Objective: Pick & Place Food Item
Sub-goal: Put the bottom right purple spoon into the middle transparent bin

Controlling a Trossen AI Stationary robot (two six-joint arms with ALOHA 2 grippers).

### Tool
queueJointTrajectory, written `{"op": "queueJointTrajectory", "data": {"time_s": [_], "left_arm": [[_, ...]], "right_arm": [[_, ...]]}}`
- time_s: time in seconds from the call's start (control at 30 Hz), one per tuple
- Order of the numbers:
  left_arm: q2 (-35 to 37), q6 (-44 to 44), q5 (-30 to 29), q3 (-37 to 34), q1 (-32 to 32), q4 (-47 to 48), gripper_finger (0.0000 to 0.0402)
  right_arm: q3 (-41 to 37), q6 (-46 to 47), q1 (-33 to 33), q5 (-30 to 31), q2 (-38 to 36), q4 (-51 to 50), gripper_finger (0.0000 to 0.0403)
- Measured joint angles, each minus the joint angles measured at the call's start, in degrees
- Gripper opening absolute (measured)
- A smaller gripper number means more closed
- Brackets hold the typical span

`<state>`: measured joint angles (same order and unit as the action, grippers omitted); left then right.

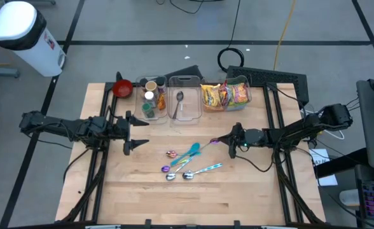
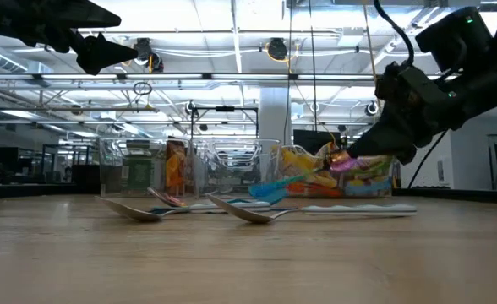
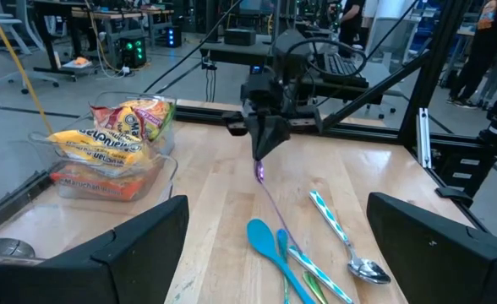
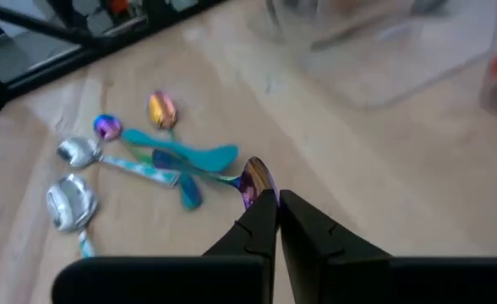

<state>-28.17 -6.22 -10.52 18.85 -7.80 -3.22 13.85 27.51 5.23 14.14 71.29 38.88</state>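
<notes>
My right gripper (image 1: 227, 138) is shut on one end of a thin purple iridescent spoon (image 3: 270, 198), right of the table's middle. It also shows in the low view (image 2: 352, 157) and the right wrist view (image 4: 275, 196). The spoon slants down toward a pile of spoons (image 1: 186, 164) lying flat on the table, some teal and some silver. My left gripper (image 1: 135, 137) is open and empty, held above the table's left part (image 2: 105, 51). Snack packets (image 1: 225, 95) lie in a clear bin at the far edge. My right gripper pinches the purple spoon's raised end (image 4: 253, 179) between its two fingertips. The fingers come from the table's right side, slanting down, roughly in line with the spoon. The held end is lifted and the spoon tilts down toward the pile. Whether its lower end rests there, I cannot tell.
Three clear bins stand along the far edge: one with jars (image 1: 151, 97), one with a spoon (image 1: 182, 102), one with the packets. A red bowl (image 1: 122, 88) stands left of them. Bare wood (image 1: 187, 203) lies toward the near edge.
</notes>
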Motion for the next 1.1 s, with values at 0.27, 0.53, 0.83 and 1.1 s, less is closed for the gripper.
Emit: {"op": "queueJointTrajectory", "data": {"time_s": [0.27,0.53,0.83,1.1], "left_arm": [[0.0,0.0,0.0,0.0,0.0,0.0,0.0367],[0.0,0.0,0.0,0.0,0.0,0.0,0.0367],[0.0,0.0,0.0,0.0,0.0,0.0,0.0367],[0.0,0.0,0.0,0.0,0.0,0.0,0.0367]], "right_arm": [[0.0,-6.1,0.1,1.1,0.0,3.9,0.0004],[0.0,-10.7,0.0,0.9,0.0,10.8,0.0004],[15.7,-14.2,-8.1,-10.3,-0.8,-5.3,0.0004],[38.1,-24.1,-16.1,-11.1,-0.3,-30.5,0.0004]]}}
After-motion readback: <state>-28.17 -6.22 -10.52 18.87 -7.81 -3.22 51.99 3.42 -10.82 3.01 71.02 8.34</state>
